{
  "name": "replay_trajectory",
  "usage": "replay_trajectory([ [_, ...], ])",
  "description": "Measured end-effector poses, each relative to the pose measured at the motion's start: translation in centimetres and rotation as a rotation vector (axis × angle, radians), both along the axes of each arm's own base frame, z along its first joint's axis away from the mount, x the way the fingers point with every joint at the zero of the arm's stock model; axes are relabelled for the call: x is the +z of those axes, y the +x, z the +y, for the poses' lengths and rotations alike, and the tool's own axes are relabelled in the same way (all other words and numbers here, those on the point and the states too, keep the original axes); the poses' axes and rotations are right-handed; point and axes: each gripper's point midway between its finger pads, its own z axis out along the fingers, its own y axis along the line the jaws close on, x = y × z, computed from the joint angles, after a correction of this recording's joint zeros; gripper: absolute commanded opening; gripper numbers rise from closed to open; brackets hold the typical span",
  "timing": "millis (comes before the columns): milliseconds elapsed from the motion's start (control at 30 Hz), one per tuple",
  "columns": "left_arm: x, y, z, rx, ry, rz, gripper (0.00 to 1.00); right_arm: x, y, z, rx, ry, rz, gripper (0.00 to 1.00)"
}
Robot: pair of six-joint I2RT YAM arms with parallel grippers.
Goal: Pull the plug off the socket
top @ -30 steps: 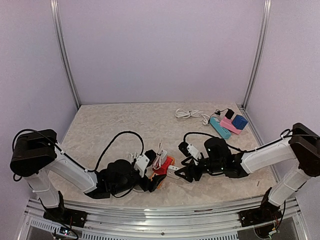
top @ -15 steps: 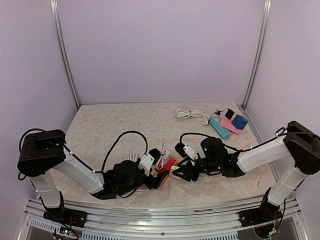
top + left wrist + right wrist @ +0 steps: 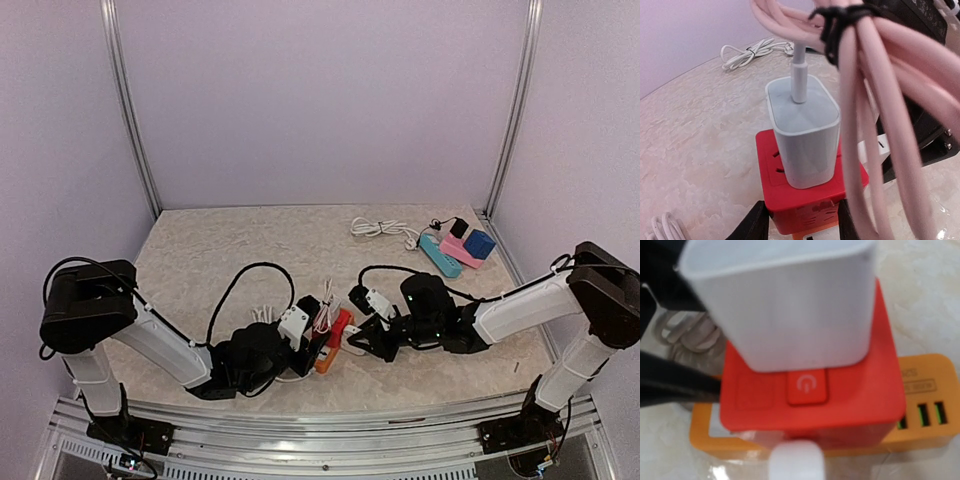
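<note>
A red socket cube (image 3: 810, 190) on an orange base (image 3: 920, 390) sits near the table's front middle (image 3: 337, 328). A white plug (image 3: 805, 135) is pushed into its top, with a bundle of pink cable (image 3: 875, 65) rising from it. My left gripper (image 3: 800, 222) is part open around the socket, one black finger (image 3: 756, 222) on each side. My right gripper (image 3: 365, 340) is close on the socket's right. Its fingers are out of its own view, where a small white piece (image 3: 795, 460) sits at the bottom, in front of the socket (image 3: 840, 395) and plug (image 3: 780, 305).
A coiled white cable (image 3: 380, 228) lies at the back right, beside teal (image 3: 440, 255), pink (image 3: 460, 250) and blue (image 3: 479, 243) power blocks. A black cable (image 3: 240, 275) loops over the left arm. More white cable (image 3: 660, 227) lies left of the socket.
The left arm moved a little and its jaws partly closed around the socket's sides. The right arm hardly moved, staying close to the socket.
</note>
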Motion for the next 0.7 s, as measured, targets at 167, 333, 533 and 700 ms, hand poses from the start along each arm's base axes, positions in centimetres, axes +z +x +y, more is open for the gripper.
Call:
replay_trajectory([
  [167, -0.4, 0.2, 0.4, 0.026, 0.014, 0.007, 0.44, 0.1, 0.2, 0.0, 0.001, -0.006, -0.014, 0.06],
  [333, -0.9, 0.1, 0.5, 0.028, 0.036, 0.009, 0.69, 0.1, 0.1, 0.0, 0.006, -0.009, -0.02, 0.03],
  [533, -0.6, -1.0, -0.4, -0.015, 0.021, 0.002, 0.76, 0.1, 0.1, 0.0, 0.007, -0.008, -0.02, 0.01],
  [700, -0.1, -0.8, -0.9, -0.012, 0.007, -0.007, 0.82, 0.1, 0.1, 0.0, 0.009, -0.008, -0.019, 0.0],
])
